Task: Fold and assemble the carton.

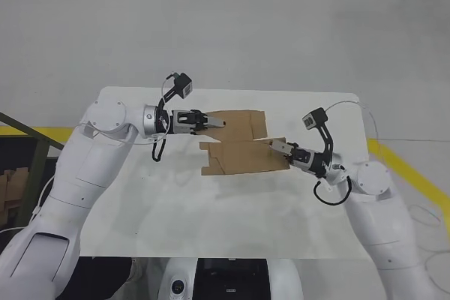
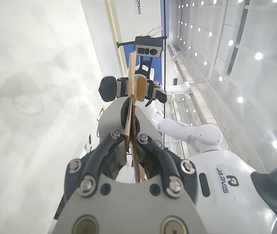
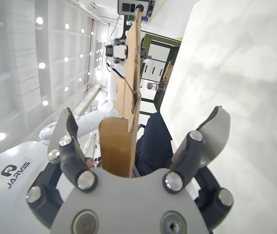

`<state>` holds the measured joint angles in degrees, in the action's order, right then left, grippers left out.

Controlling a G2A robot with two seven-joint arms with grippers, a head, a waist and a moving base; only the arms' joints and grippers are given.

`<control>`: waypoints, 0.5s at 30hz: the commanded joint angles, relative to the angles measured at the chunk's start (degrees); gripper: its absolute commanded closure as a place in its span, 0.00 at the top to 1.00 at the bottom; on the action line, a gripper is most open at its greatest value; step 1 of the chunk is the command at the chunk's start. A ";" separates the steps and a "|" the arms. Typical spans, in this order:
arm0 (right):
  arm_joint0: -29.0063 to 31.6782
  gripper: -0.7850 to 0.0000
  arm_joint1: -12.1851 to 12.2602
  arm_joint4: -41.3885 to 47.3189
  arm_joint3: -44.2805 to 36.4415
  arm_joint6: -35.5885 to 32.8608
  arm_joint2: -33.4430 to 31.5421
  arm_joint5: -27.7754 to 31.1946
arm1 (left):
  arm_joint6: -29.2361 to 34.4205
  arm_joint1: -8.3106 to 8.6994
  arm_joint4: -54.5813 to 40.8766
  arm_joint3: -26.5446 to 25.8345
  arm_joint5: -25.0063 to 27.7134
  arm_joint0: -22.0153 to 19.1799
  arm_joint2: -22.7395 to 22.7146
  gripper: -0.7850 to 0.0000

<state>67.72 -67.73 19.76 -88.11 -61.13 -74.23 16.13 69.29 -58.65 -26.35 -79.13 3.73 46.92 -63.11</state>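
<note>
Left gripper [image 2: 130, 136]: black fingers clamped on the carton's edge.
Right gripper [image 3: 142, 114]: metal-backed fingers spread wide, a flap between them, touching neither.
Carton [image 1: 244, 154]: flat brown corrugated board with notched flaps, toward the worktop's [image 1: 210, 217] far edge, mid-span.
Wrist views: board edge-on, layered.
Top view: full outline.

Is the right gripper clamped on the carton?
No, the right gripper is open: its fingers stand wide apart on either side of the carton.
</note>
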 commanded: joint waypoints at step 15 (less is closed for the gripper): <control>-0.83 0.81 1.06 -0.50 2.54 -7.23 0.08 5.78 | 2.20 0.06 0.45 0.88 0.38 0.22 0.35 0.00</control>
<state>66.90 -66.71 19.27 -85.45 -67.90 -74.26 21.58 71.47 -58.58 -25.96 -78.28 4.06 47.17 -62.82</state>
